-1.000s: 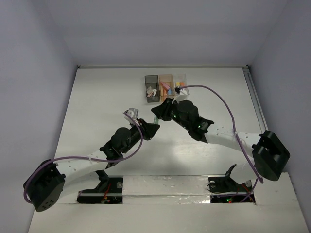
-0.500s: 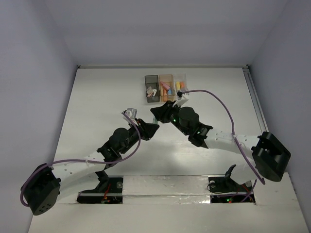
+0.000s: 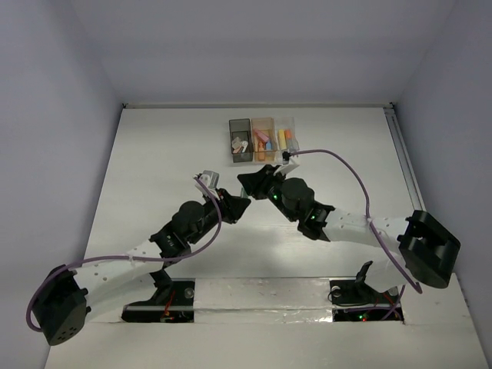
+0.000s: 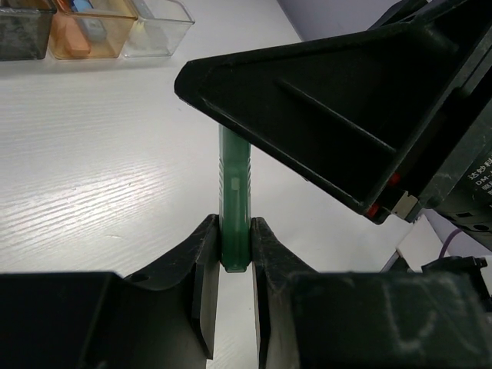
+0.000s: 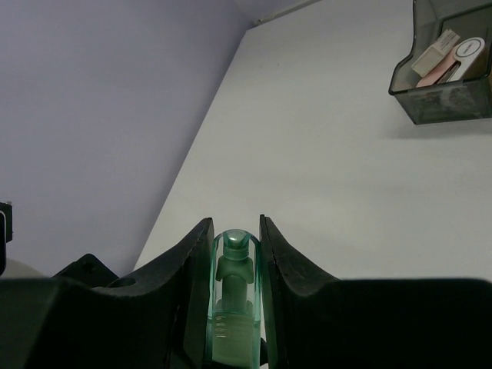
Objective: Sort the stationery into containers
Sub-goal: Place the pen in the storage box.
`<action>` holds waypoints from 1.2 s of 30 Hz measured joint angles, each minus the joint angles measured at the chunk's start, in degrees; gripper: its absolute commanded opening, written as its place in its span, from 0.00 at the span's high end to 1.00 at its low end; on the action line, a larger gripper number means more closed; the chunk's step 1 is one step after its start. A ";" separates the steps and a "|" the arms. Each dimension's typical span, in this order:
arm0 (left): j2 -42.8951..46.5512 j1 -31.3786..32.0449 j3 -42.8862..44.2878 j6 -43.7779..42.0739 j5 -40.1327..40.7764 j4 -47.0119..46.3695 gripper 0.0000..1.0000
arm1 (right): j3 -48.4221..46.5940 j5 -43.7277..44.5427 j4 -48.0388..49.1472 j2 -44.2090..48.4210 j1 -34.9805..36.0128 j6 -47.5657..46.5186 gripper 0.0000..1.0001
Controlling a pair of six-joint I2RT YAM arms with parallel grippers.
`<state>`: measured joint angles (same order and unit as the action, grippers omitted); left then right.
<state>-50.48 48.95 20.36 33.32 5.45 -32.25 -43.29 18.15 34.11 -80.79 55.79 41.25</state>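
A mint green marker hangs above the table, held at both ends. My left gripper is shut on its solid end. My right gripper is shut on its clear cap end. From above, the two grippers meet tip to tip, left and right, just in front of the containers. The dark grey bin holds erasers. The orange bin and the clear bin hold markers.
The three joined bins stand at the far middle of the white table. The right arm's purple cable loops above the table beside the clear bin. Walls close the table on the left, right and back.
The right gripper has drawn a little back from the bins, and the left arm has shifted slightly with it. Both stay shut on the green marker.
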 measured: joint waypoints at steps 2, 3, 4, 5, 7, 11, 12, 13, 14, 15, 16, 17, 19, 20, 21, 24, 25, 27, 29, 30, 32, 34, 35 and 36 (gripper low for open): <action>0.52 0.20 0.07 -0.57 -0.04 0.87 1.00 | 0.55 0.37 0.46 0.22 0.33 0.46 1.00; 0.74 0.22 0.35 -0.94 -0.09 1.55 1.00 | 0.74 0.63 0.81 0.24 0.46 0.72 1.00; 0.79 0.24 0.61 -1.16 -0.15 2.16 1.00 | 1.01 0.98 1.20 0.26 0.57 1.03 1.00; 0.79 0.26 0.98 -1.40 -0.24 2.80 1.00 | 1.18 1.16 1.42 0.26 0.61 1.29 1.00; 0.79 0.33 1.60 -1.90 -0.26 3.82 1.00 | 1.57 1.73 2.05 0.26 0.83 1.84 1.00; 0.79 0.48 3.04 -2.89 -0.26 6.73 1.00 | 2.32 3.50 3.45 -0.20 1.73 3.15 1.00; 0.76 0.48 3.39 -3.06 -0.24 7.37 1.00 | 2.49 4.31 4.22 -0.70 2.16 3.58 1.00; 0.76 0.48 3.89 -3.32 -0.07 8.52 1.00 | 2.56 4.98 4.90 -1.22 2.51 3.98 1.00; 0.72 0.48 4.20 -3.52 0.13 9.57 1.00 | 2.62 5.64 5.66 -1.90 2.86 4.39 1.00; 0.70 0.46 4.52 -3.74 0.28 10.73 1.00 | 2.69 6.23 6.19 -2.58 3.13 4.85 1.00; 0.61 0.46 4.81 -3.98 0.55 11.87 1.00 | 2.82 6.69 6.84 -3.26 3.41 5.31 1.00; 0.48 0.46 5.11 -4.20 0.68 13.20 1.00 | 2.95 7.39 7.39 -3.98 3.69 5.77 1.00; 0.04 0.46 5.53 -4.61 0.79 14.97 1.00 | 3.23 8.35 7.89 -4.90 4.26 6.58 1.00; -0.13 0.46 5.86 -4.87 0.79 15.89 1.00 | 3.43 8.70 8.13 -5.18 4.42 6.91 1.00; -0.28 0.46 6.19 -5.14 0.74 16.70 1.00 | 3.65 8.87 8.33 -5.35 4.48 7.28 1.00; -0.39 0.37 7.37 -6.05 0.59 18.78 1.00 | 4.13 9.55 9.11 -5.42 4.66 8.52 1.00; -0.37 0.22 7.74 -6.36 0.35 19.34 1.00 | 4.44 9.66 9.60 -5.38 4.68 8.92 1.00; -0.09 -0.39 7.87 -6.73 -0.85 20.00 1.00 | 5.18 9.81 10.40 -5.27 4.72 10.12 1.00; 0.07 -0.81 7.87 -6.82 -2.01 20.31 1.00 | 6.01 9.92 11.43 -5.25 4.74 11.26 1.00; 0.07 -0.96 7.87 -6.80 -2.58 20.57 1.00 | 6.23 9.92 11.54 -5.18 4.79 11.58 1.00; 0.07 -1.22 7.87 -6.56 -3.58 20.96 1.00 | 6.36 10.12 11.23 -5.05 4.96 11.93 1.00; 0.00 -1.57 7.87 -5.97 -4.46 21.00 1.00 | 6.08 10.64 10.47 -4.94 5.09 11.91 1.00; -0.07 -1.79 7.87 -5.64 -4.81 20.90 1.00 | 5.60 10.82 9.64 -4.83 5.09 11.80 1.00; -0.07 -1.92 7.87 -5.31 -4.96 20.72 1.00 | 4.92 10.93 8.52 -4.81 5.09 11.50 1.00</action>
<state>-50.54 47.03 28.23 28.01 0.49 -11.53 -38.37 29.08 42.63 -85.60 60.88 52.75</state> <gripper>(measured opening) 0.142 0.330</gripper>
